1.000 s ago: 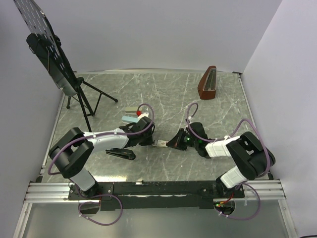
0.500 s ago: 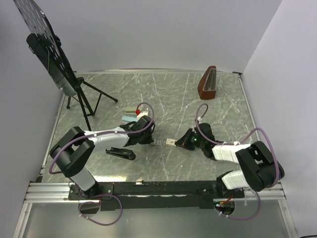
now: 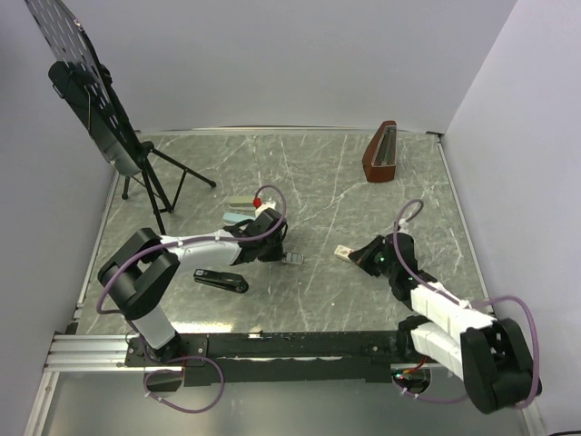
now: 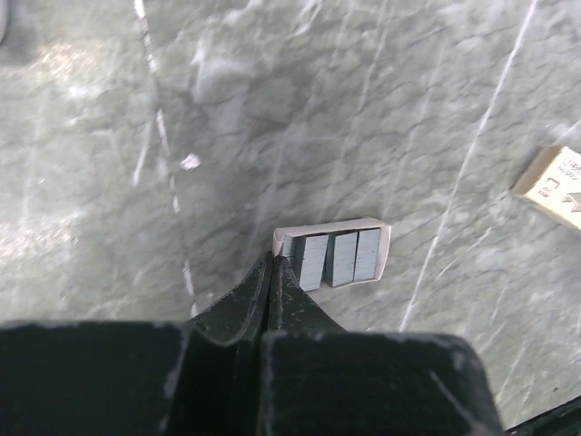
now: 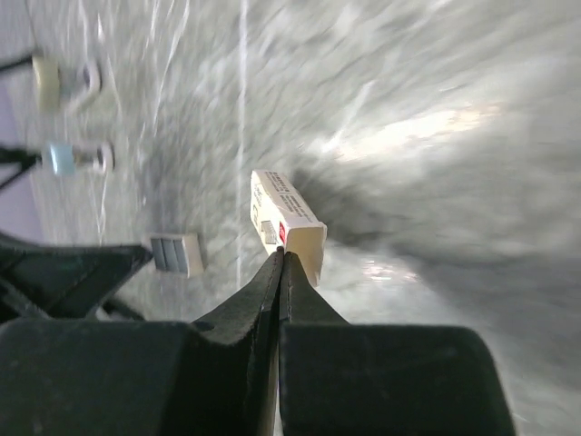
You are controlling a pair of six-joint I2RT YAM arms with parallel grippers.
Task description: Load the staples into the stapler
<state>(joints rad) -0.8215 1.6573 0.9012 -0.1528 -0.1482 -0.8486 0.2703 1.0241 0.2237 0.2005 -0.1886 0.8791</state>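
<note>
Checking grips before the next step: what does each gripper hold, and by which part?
Left gripper pinches the staple tray by a corner of its wall; right gripper pinches the box sleeve by its near end edge.

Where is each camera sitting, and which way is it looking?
Top external: high behind the arms, looking down at the table; both arms show, with left gripper and right gripper.
Left wrist: on the left arm, looking down past its shut fingers, which pinch the tray holding the staples.
Right wrist: on the right arm, looking low across the table past its shut fingers, which pinch the box sleeve.
Shared: both wrist views show the tray and the sleeve.
</note>
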